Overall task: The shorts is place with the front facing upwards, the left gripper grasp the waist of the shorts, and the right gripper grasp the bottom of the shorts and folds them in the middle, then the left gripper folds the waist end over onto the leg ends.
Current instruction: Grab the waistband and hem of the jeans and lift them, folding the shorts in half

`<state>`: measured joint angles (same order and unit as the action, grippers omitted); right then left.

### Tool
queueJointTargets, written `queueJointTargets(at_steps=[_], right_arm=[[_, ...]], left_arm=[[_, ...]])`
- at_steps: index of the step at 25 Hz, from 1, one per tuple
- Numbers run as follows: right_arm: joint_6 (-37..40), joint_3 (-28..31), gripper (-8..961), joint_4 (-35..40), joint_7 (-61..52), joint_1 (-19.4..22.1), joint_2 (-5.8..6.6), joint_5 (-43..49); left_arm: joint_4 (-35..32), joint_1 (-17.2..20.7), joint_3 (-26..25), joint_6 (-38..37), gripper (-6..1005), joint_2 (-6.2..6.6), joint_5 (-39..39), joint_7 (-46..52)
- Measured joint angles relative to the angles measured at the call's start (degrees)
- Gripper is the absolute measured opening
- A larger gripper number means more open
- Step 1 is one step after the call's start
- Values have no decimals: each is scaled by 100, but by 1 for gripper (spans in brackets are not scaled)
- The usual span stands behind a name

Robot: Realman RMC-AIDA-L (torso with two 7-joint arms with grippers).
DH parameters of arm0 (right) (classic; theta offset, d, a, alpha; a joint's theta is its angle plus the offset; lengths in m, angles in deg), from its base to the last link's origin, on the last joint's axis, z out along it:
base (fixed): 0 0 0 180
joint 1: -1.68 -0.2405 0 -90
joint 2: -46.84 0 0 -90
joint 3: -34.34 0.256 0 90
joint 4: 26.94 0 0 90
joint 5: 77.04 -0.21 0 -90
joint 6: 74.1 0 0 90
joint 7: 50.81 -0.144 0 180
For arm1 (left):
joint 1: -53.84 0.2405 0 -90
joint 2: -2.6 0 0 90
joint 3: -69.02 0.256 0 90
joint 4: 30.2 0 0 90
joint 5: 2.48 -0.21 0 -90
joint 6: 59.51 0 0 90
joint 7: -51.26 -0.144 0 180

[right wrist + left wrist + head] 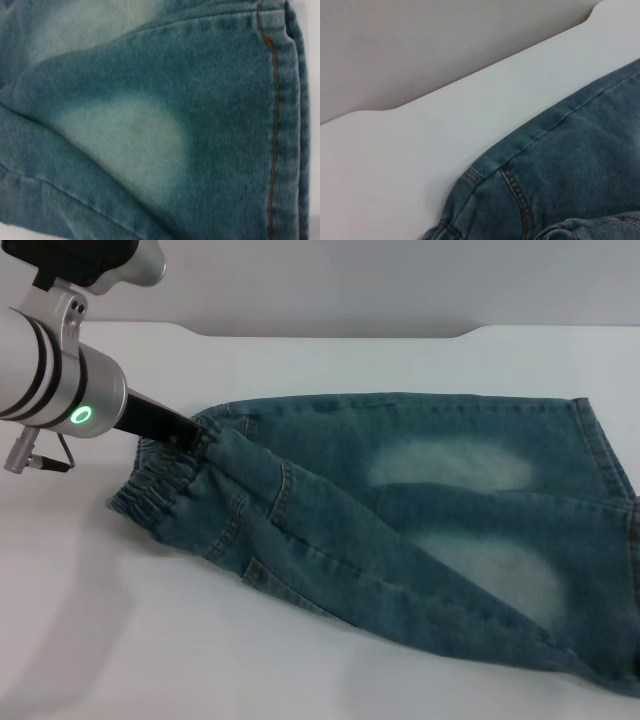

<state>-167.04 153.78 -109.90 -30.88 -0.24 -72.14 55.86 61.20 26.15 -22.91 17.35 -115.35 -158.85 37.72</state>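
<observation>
Shorts (pixel 420 540): you see them folded lengthwise on the white table (pixel 330 360), near leg lapped over the far one, pale patches up | leg ends (pixel 610 480) at your right | waist end (pixel 165 490) at your left, lifted, puckered | left claw (pixel 190 433) pinched on that waistband | right claw: out of view
</observation>
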Motion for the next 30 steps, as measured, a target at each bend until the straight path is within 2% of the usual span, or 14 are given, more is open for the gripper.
queueJointTargets(at_steps=[6, 13, 24, 30], right_arm=[[-91, 538, 6, -317, -245, 34, 11, -16], [-158, 255, 52, 71, -195, -36, 9, 13], [-182, 263, 487, 28, -256, -11, -2, 10], [-206, 334, 480, -141, -335, 48, 29, 36]], left_arm=[[-14, 1, 0, 4, 84, -8, 1, 0], [-25, -16, 0, -9, 84, -9, 0, 0], [-34, -48, 10, 48, 84, -1, 1, 0], [-34, -87, 9, 131, 84, 0, -4, -5]])
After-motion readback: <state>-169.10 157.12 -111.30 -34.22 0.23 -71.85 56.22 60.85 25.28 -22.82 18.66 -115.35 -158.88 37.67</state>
